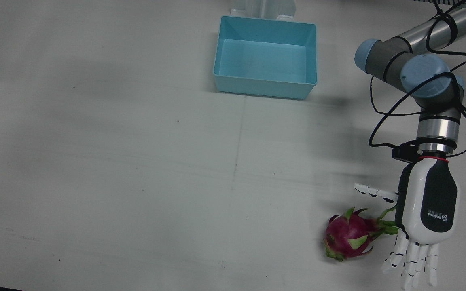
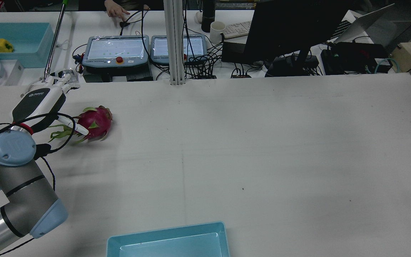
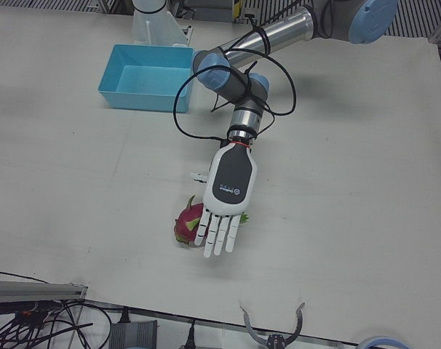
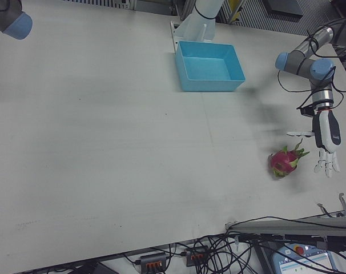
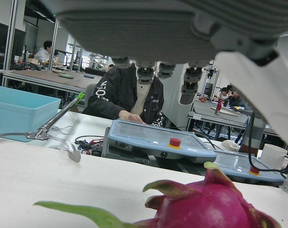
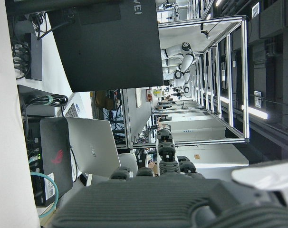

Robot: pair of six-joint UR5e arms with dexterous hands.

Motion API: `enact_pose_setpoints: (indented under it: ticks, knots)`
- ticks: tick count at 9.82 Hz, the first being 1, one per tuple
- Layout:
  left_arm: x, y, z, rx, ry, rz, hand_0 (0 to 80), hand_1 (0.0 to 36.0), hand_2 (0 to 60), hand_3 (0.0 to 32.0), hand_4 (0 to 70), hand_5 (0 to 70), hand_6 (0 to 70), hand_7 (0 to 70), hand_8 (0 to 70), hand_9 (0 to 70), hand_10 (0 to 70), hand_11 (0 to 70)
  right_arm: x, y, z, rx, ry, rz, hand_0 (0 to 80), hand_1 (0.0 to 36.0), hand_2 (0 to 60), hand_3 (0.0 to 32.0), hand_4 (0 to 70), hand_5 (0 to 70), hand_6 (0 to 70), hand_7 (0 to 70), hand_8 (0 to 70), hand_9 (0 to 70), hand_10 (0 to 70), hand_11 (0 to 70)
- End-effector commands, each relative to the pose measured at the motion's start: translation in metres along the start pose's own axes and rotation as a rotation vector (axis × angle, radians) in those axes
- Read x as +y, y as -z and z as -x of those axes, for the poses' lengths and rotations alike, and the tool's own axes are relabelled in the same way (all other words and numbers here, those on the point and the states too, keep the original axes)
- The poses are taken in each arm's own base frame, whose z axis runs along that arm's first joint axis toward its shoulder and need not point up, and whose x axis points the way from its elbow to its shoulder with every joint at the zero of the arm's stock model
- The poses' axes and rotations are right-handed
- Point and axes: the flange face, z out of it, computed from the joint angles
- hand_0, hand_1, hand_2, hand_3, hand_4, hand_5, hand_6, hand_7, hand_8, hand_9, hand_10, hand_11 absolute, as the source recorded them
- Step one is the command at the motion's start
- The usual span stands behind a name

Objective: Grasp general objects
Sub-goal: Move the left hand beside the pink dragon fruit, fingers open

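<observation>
Pink, round dragon fruit with green leafy tips [image 5: 215, 209] sits closest to the left hand's camera, low in the picture, just below the spread fingers [image 5: 189, 92]. In the front view this fruit [image 1: 348, 236] lies on the plain white table [image 1: 136, 161], right beside the white and black left hand [image 1: 425, 218]. Its long way points toward the palm, with the green tips nearly touching the hand. The hand's fingers are straight and apart, holding nothing. The thumb sticks out on the far side of the fruit from the other fingers, so the fruit lies between them.

I think the hand needs to slide sideways over the fruit, then curl.

Only the right hand's own camera shows that hand [image 6: 172, 199]. It is open. It is much farther from the fruit.

Well away from the fingers stands 1 light blue plastic box [image 1: 265, 56]. It is empty.
</observation>
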Motion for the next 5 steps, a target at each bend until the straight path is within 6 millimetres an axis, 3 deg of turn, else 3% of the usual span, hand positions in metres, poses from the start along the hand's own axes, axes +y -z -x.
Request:
enact_pose_setpoints:
  ticks: [1, 3, 5]
  knots:
    - [-0.001, 0.000, 0.001, -0.001, -0.001, -0.003, 47.9, 13.2, 7.2, 2.4, 1.7, 19.1, 1.8, 8.0, 13.1, 0.8, 0.4, 1.4, 0.000, 0.000, 0.000, 0.000, 0.000, 0.000, 0.0, 0.0, 0.0, 0.0, 0.0, 0.0, 0.0, 0.0, 0.0, 0.0, 0.0, 0.0]
    - [0.000, 0.000, 0.000, 0.000, 0.000, -0.001, 48.0, 13.3, 7.1, 3.0, 1.9, 19.4, 1.8, 7.8, 13.1, 0.7, 0.4, 1.4, 0.000, 0.000, 0.000, 0.000, 0.000, 0.000, 0.0, 0.0, 0.0, 0.0, 0.0, 0.0, 0.0, 0.0, 0.0, 0.0, 0.0, 0.0]
    - [0.021, 0.004, 0.012, -0.012, -0.029, 0.021, 48.0, 13.4, 7.1, 4.6, 1.7, 19.8, 1.4, 7.6, 13.0, 0.6, 0.1, 1.1, 0.000, 0.000, 0.000, 0.000, 0.000, 0.000, 0.0, 0.0, 0.0, 0.0, 0.0, 0.0, 0.0, 0.0, 0.0, 0.0, 0.0, 0.0]
